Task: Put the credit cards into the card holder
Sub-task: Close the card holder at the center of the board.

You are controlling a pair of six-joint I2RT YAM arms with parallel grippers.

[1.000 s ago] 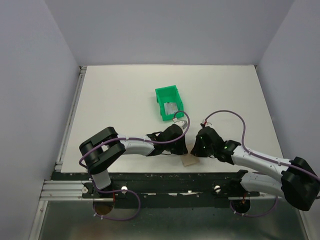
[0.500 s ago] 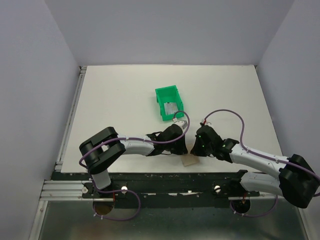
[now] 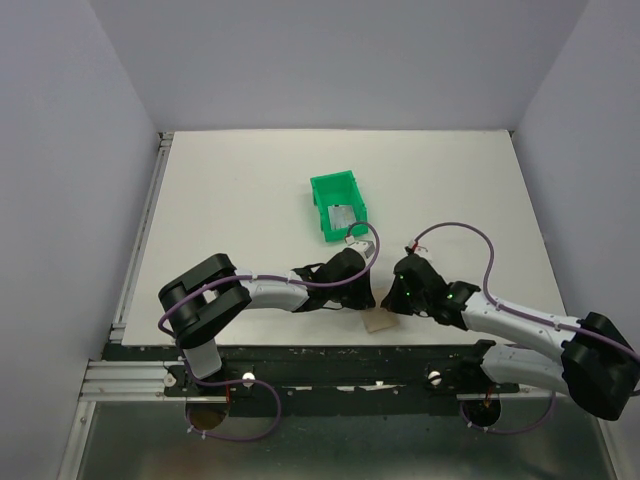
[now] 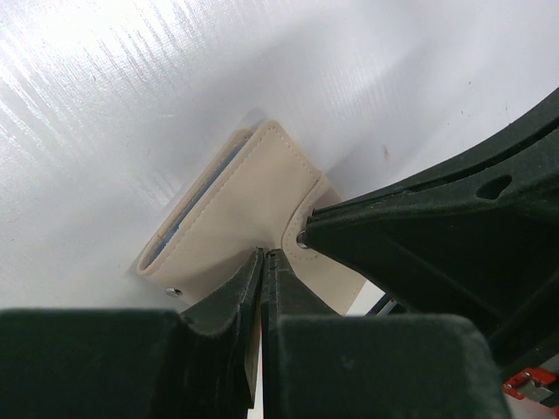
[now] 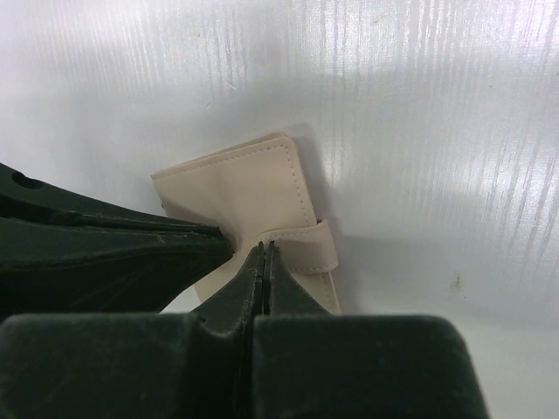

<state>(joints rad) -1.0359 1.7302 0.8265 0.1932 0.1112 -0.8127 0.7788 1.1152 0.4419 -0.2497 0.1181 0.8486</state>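
The card holder (image 3: 379, 322), a tan folded wallet, lies near the table's front edge between my two grippers. In the left wrist view the card holder (image 4: 236, 214) shows a pale blue inside at its edge and a snap strap. My left gripper (image 4: 264, 254) is shut, its tips resting on the wallet's cover. My right gripper (image 5: 263, 247) is shut, its tips at the strap (image 5: 306, 246) of the card holder (image 5: 244, 192). In the top view the left gripper (image 3: 366, 299) and the right gripper (image 3: 393, 304) meet over the wallet. One silver credit card (image 3: 341, 217) lies in the green bin.
The green plastic bin (image 3: 328, 187) stands behind the grippers, mid-table. The table's front edge and black rail (image 3: 330, 352) run just below the wallet. White walls enclose the table on three sides.
The right arm's wrist shifted slightly and came back; both grippers stay shut at the wallet, which has not moved.
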